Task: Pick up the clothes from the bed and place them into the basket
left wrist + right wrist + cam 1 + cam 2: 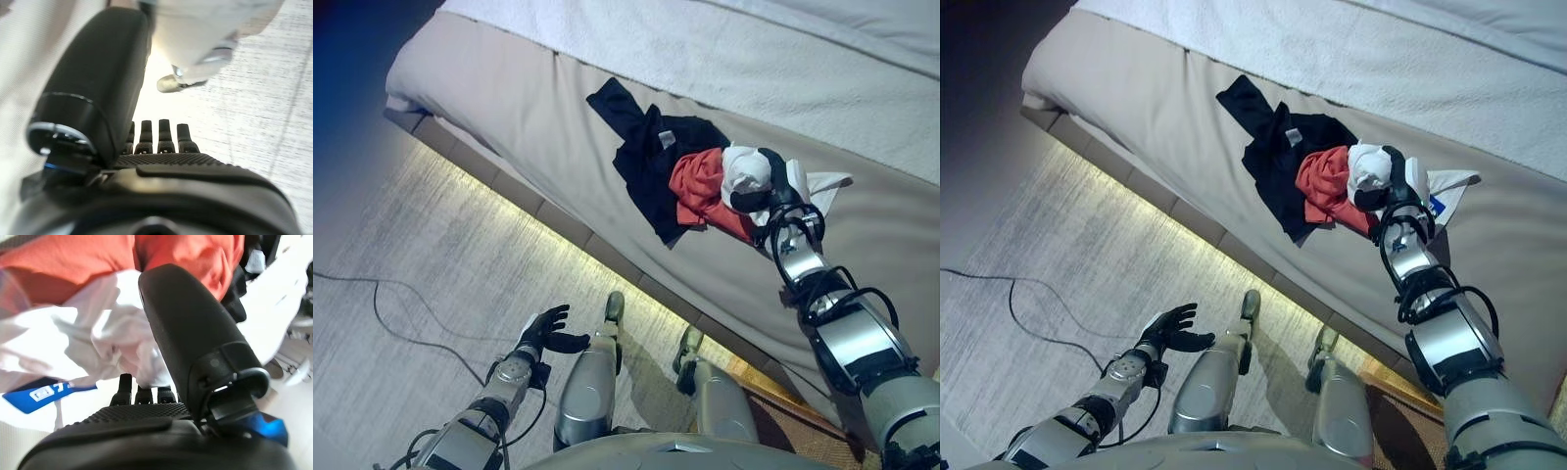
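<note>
A small heap of clothes lies on the beige bed point(509, 108): a black garment point(646, 166), a red garment point(700, 186) and a white garment point(744, 166). My right hand point(773, 191) rests on the heap's right end. In the right wrist view its thumb point(190, 328) and fingers are open against the bunched white garment point(98, 338), with the red garment point(186, 254) just beyond. My left hand point(545, 331) hangs low over the floor beside the bed, fingers spread, holding nothing.
A white blanket point(754, 59) covers the far part of the bed. A lit strip runs under the bed's near edge above grey carpet point(460, 245). A brown woven surface point(793, 416) shows at the lower right by the bed.
</note>
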{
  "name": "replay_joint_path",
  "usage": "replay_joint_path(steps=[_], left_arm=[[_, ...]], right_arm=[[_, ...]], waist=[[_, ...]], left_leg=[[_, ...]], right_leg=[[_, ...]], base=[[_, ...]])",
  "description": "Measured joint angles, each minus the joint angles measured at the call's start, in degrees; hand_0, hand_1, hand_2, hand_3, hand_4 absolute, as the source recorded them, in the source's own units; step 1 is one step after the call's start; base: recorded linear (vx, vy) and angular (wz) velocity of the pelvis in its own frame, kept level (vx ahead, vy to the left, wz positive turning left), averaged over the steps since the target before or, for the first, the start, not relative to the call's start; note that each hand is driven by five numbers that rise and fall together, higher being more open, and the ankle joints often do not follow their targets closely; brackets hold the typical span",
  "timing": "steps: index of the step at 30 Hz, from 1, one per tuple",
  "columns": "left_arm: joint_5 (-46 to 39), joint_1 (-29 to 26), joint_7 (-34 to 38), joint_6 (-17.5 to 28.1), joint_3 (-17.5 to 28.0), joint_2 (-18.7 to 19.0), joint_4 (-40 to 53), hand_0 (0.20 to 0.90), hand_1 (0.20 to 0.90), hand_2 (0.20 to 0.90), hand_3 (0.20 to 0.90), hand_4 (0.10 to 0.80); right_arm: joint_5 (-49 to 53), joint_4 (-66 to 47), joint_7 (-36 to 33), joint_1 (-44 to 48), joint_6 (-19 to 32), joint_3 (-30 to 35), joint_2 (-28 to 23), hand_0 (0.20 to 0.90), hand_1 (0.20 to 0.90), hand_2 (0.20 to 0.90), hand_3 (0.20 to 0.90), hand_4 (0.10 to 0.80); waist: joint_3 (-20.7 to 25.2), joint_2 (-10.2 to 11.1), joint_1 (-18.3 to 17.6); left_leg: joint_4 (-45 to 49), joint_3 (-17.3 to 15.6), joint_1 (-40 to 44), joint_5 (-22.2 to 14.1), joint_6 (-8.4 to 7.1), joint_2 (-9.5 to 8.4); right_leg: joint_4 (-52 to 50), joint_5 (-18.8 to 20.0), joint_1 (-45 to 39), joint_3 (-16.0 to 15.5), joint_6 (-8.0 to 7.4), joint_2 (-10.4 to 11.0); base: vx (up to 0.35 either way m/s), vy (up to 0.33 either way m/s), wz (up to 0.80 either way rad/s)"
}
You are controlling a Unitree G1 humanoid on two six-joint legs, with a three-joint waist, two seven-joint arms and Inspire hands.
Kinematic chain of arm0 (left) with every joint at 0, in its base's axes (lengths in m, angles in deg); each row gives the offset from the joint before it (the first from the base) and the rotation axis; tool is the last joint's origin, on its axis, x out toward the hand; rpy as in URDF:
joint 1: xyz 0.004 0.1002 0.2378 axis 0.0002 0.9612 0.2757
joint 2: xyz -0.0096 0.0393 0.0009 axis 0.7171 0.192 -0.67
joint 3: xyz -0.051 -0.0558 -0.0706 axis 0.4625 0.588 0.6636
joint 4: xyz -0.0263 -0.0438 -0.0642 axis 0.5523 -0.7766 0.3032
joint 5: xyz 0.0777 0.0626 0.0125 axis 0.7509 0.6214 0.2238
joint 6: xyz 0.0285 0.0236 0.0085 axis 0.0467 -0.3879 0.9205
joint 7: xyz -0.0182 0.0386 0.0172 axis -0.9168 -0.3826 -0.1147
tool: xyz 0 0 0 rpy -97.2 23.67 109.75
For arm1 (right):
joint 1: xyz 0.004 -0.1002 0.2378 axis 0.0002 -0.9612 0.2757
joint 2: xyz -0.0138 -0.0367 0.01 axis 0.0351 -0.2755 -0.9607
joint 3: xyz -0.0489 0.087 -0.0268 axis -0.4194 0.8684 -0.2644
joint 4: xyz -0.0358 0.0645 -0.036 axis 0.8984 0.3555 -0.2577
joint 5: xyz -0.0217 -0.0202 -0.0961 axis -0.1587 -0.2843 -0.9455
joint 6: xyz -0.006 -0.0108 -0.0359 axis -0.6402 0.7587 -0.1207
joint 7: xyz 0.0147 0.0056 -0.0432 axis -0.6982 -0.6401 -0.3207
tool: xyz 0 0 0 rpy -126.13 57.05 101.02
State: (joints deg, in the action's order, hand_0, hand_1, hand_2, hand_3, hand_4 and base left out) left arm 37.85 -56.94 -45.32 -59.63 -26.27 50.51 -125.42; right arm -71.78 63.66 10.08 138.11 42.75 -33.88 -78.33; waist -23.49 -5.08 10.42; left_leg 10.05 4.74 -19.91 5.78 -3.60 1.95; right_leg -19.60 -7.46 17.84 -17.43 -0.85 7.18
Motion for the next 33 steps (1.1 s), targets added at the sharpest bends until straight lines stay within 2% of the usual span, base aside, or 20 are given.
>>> replay_joint_path(steps=[4, 6, 7, 8, 10, 16, 18, 25, 33], left_arm=[[-0.39, 0.54, -0.29, -0.82, -0.82, 0.92, -0.06, 0.900, 0.900, 0.900, 0.900, 0.800], [-1.00, 1.30, -0.27, -1.09, -0.81, 1.12, 0.03, 0.900, 0.900, 0.900, 0.900, 0.800], [-1.01, 1.74, -0.28, -1.09, -0.82, 1.37, 0.51, 0.900, 0.900, 0.900, 0.900, 0.800], [-1.02, 1.85, -0.25, -1.11, -0.82, 1.47, 0.97, 0.900, 0.900, 0.900, 0.900, 0.800], [-1.02, 2.30, -0.26, -1.08, -0.82, 1.54, 2.42, 0.900, 0.900, 0.900, 0.900, 0.800], [-1.02, 2.78, -0.34, -0.96, -0.79, 2.22, 5.76, 0.900, 0.900, 0.900, 0.900, 0.800], [-1.01, 3.00, -0.36, -0.83, -0.79, 2.28, 6.07, 0.900, 0.900, 0.900, 0.900, 0.800], [-0.97, 4.42, -0.39, 0.02, -0.68, 2.34, 6.13, 0.900, 0.900, 0.900, 0.900, 0.800], [-0.68, 6.87, 0.09, -0.05, 0.94, 1.43, 6.71, 0.900, 0.900, 0.900, 0.900, 0.800]], right_arm=[[0.08, 2.27, -2.33, 2.63, -6.30, 0.16, -2.47, 0.900, 0.900, 0.900, 0.900, 0.800], [0.52, 2.36, -3.80, 2.71, -8.85, 0.16, -2.50, 0.900, 0.900, 0.900, 0.900, 0.800], [1.09, 3.03, -4.53, 3.62, -10.54, 0.24, -2.50, 0.768, 0.768, 0.768, 0.746, 0.646], [1.25, 3.63, -4.89, 4.66, -11.59, 0.35, -2.51, 0.309, 0.309, 0.309, 0.211, 0.111], [2.20, 4.45, -5.51, 6.25, -12.74, 0.90, -2.62, 0.300, 0.300, 0.300, 0.200, 0.100], [2.42, 4.48, -6.13, 7.68, -13.61, 1.35, -4.25, 0.300, 0.300, 0.300, 0.200, 0.100], [3.45, 4.28, -6.18, 7.73, -13.34, 2.38, -4.78, 0.300, 0.300, 0.300, 0.200, 0.100], [7.83, 3.76, -6.23, 7.18, -10.71, 4.73, -5.57, 0.300, 0.300, 0.300, 0.200, 0.100], [12.66, -13.18, -11.28, 0.21, -3.88, 12.10, -8.01, 0.300, 0.300, 0.300, 0.200, 0.100]], waist=[[-2.03, -0.86, 1.24], [-2.10, -0.99, 1.95], [-2.33, -1.18, 2.15], [-2.92, -1.56, 2.14], [-3.42, -2.34, 1.99], [-3.39, -2.70, 1.54], [-3.32, -2.82, 1.40], [-3.02, -3.74, 0.21], [-1.91, -4.58, -2.35]], left_leg=[[2.28, 0.42, -3.00, -0.17, 0.20, -1.25], [3.31, 0.40, -4.17, -0.20, 0.25, -1.42], [4.25, 0.37, -4.96, -0.56, 0.73, -1.47], [4.72, 0.37, -5.04, -0.56, 0.73, -1.54], [4.86, 0.34, -5.06, -0.76, 1.01, -1.73], [4.66, -0.27, -5.73, -0.90, 0.88, -1.89], [4.50, -0.61, -5.48, 0.12, 1.24, -1.92], [0.32, -1.48, -0.19, 0.69, 1.42, -1.19], [-6.23, -3.32, 8.67, 1.07, 1.52, 0.01]], right_leg=[[-6.42, -2.68, 4.35, -0.02, 0.81, 2.24], [-8.00, -2.97, 5.82, 0.27, 1.06, 2.54], [-9.02, -3.24, 6.64, 0.49, 1.28, 2.68], [-9.56, -3.28, 6.74, 0.54, 1.33, 2.82], [-10.48, -3.51, 7.13, 0.67, 1.16, 3.22], [-11.23, -3.51, 8.34, 1.35, 1.18, 3.56], [-11.06, -2.78, 8.34, 1.50, 1.80, 3.56], [-6.97, -2.00, 3.56, 1.62, 1.46, 2.97], [2.29, 0.81, -5.71, 2.22, -0.35, 1.02]], base=[[0.022, -0.012, 0.14], [0.077, -0.036, 0.04], [0.000, 0.000, 0.00], [0.000, 0.000, 0.00], [0.000, 0.000, 0.00], [-0.001, 0.001, -0.01], [-0.077, 0.039, -0.04], [0.017, 0.011, -0.06], [0.075, 0.018, -0.11]])
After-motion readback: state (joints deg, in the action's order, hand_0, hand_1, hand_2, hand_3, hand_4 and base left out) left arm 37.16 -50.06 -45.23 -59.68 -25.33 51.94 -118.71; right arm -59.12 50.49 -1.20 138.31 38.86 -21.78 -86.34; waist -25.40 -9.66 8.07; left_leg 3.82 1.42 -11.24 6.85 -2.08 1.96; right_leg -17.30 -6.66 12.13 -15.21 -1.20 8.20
